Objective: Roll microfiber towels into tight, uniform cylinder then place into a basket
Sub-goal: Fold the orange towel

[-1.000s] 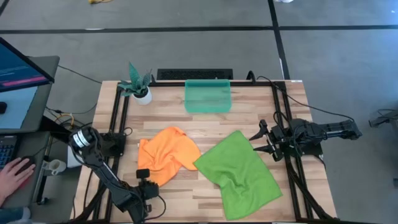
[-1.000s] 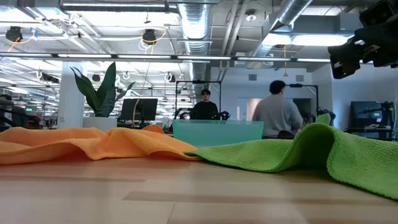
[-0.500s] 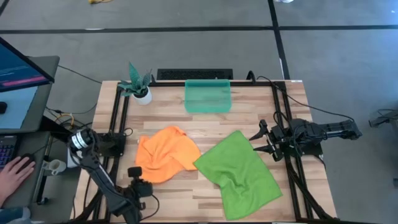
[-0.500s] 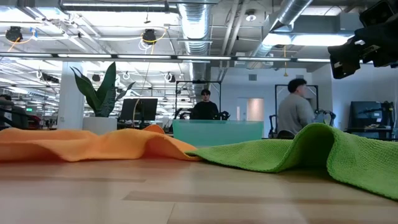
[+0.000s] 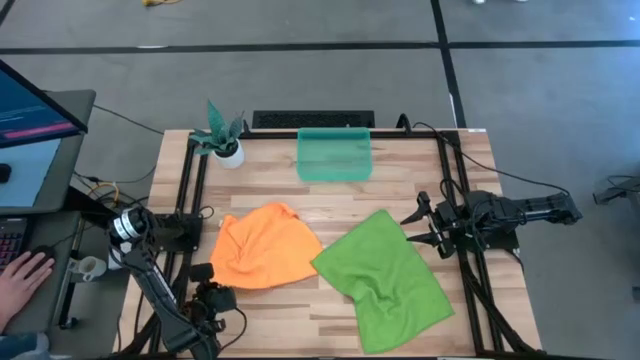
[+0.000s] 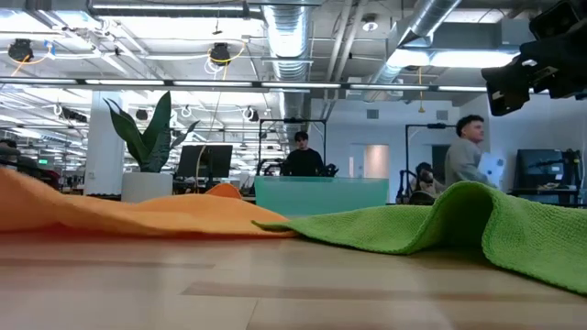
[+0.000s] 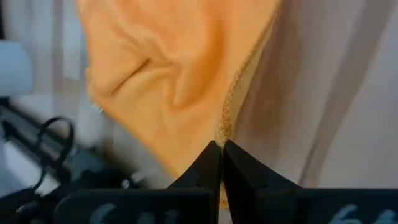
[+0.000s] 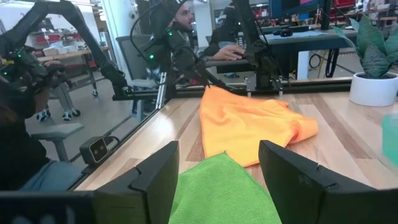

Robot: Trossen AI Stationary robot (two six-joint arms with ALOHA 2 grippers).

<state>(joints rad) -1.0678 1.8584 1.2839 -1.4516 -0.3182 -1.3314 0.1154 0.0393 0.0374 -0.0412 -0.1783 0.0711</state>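
Note:
The orange towel (image 5: 262,250) lies rumpled on the table's left half. My left gripper (image 5: 207,274) is shut on its near-left corner; the towel also shows in the left wrist view (image 7: 174,68). The larger green towel (image 5: 385,275) lies wrinkled on the right half, and its left corner meets the orange one. The teal basket (image 5: 334,155) stands at the far edge, in the middle. My right gripper (image 5: 415,228) is open and empty by the green towel's far right corner; it also shows in its own wrist view (image 8: 217,171). My left gripper pinches the orange towel's hemmed edge (image 7: 226,132) at the near-left corner between its two shut fingers. The fingers come from the table's near left side. The held corner (image 6: 18,183) is raised a little, and the rest of the towel lies on the table.
A white-potted plant (image 5: 222,135) stands at the far left corner. Black frame rails (image 5: 195,190) run along both table sides. A person's hand (image 5: 25,272) rests at a desk left of the table. People move in the room behind.
My left gripper has moved toward the table's left edge, shut on the orange towel's near-left corner. That corner has been drawn leftward and lifted a little. Its far and right parts have stayed put.

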